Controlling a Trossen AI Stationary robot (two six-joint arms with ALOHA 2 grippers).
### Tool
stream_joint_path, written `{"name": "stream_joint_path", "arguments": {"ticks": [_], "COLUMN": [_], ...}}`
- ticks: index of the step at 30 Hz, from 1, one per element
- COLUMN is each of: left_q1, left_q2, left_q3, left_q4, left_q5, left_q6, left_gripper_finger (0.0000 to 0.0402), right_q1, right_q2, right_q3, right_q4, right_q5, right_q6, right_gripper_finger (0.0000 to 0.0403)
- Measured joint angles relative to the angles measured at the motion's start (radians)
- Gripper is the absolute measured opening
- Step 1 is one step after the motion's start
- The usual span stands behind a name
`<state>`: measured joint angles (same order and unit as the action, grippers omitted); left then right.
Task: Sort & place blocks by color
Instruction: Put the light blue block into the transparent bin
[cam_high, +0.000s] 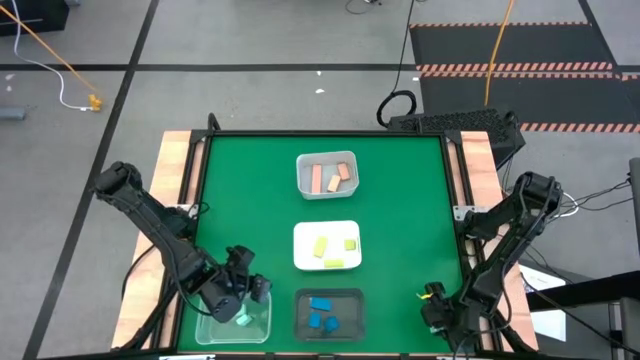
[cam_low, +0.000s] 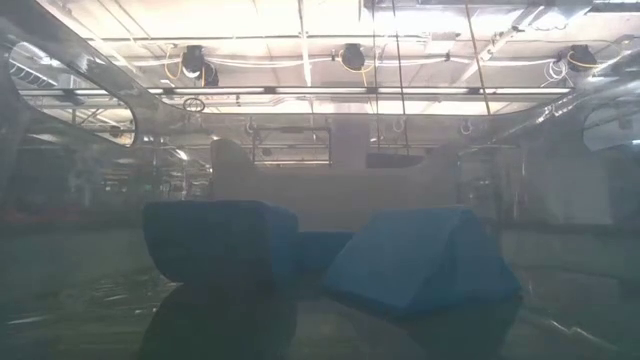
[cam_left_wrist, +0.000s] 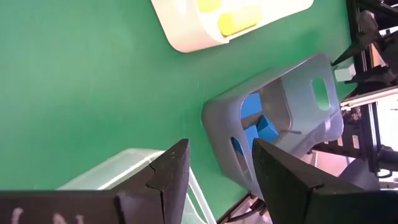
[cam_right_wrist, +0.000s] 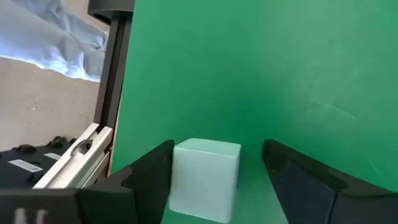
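Salmon pink blocks (cam_high: 330, 178) lie in the clear tray at the table's far middle. Yellow-green blocks (cam_high: 332, 245) lie in the white tray, and blue blocks (cam_high: 322, 313) (cam_low: 420, 262) in the dark tray at the near edge. Two pale mint blocks lie in the clear tray near the left corner. My left gripper (cam_high: 250, 290) (cam_left_wrist: 221, 144) is open and empty above that tray's far rim. My right gripper (cam_high: 433, 300) (cam_right_wrist: 219, 146) is open and low at the near right corner. A mint cube (cam_right_wrist: 205, 177) stands on the table between its fingers. My right gripper has the mint cube's side (cam_right_wrist: 180, 180) close against one finger (cam_right_wrist: 158, 168), but I cannot tell whether they touch. A clear gap separates the cube from the other finger. The cube sits upright on the green mat.
The three middle trays stand in a line from far to near: clear tray (cam_high: 303, 165), white tray (cam_high: 300, 250), dark tray (cam_high: 300, 318). The clear tray (cam_high: 215, 335) sits at the near left. The table's black frame rail (cam_right_wrist: 115, 81) runs close beside the right gripper. Open green mat lies left and right of the trays.
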<state>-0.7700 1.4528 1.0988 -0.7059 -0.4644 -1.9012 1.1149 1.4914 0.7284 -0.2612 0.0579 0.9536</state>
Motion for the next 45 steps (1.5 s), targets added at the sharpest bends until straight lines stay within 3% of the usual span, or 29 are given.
{"name": "stream_joint_path", "arguments": {"ticks": [3, 8, 17, 21, 24, 28, 31, 34, 37, 41, 45], "left_q1": [0.016, 0.045, 0.104, 0.144, 0.178, 0.233, 0.288, 0.345, 0.398, 0.450, 0.472], "left_q2": [0.000, 0.000, 0.000, 0.000, 0.000, 0.000, 0.000, 0.000, 0.000, 0.000, 0.000], "left_q3": [0.000, 0.000, 0.000, 0.000, 0.000, 0.000, 0.000, 0.000, 0.000, 0.000, 0.000], "left_q4": [0.000, 0.002, 0.026, 0.049, 0.108, 0.264, 0.449, 0.677, 0.898, 1.108, 1.237], "left_q5": [0.000, 0.000, -0.007, -0.069, -0.176, -0.365, -0.432, -0.431, -0.363, -0.243, -0.153], "left_q6": [0.019, 0.022, 0.108, 0.169, 0.258, 0.421, 0.554, 0.668, 0.759, 0.843, 0.887], "left_gripper_finger": [0.0175, 0.0175, 0.0175, 0.0175, 0.0175, 0.0175, 0.0175, 0.0175, 0.0175, 0.0175, 0.0175], "right_q1": [0.000, -0.001, -0.047, -0.099, -0.159, -0.269, -0.373, -0.486, -0.593, -0.698, -0.778], "right_q2": [0.001, -0.002, -0.151, -0.276, -0.371, -0.481, -0.545, -0.586, -0.597, -0.583, -0.554], "right_q3": [0.000, -0.001, -0.004, -0.004, -0.004, -0.004, -0.004, -0.004, -0.004, -0.004, -0.003], "right_q4": [-0.005, -0.008, -0.028, -0.103, -0.152, -0.161, -0.128, 0.004, 0.238, 0.597, 0.851], "right_q5": [0.003, -0.005, -0.057, 0.056, 0.194, 0.394, 0.521, 0.596, 0.591, 0.472, 0.322], "right_q6": [0.005, 0.049, 0.086, 0.060, -0.006, -0.150, -0.300, -0.488, -0.704, -0.962, -1.049], "right_gripper_finger": [0.0207, 0.0113, 0.0113, 0.0113, 0.0113, 0.0113, 0.0113, 0.0113, 0.0113, 0.0113, 0.0113]}}
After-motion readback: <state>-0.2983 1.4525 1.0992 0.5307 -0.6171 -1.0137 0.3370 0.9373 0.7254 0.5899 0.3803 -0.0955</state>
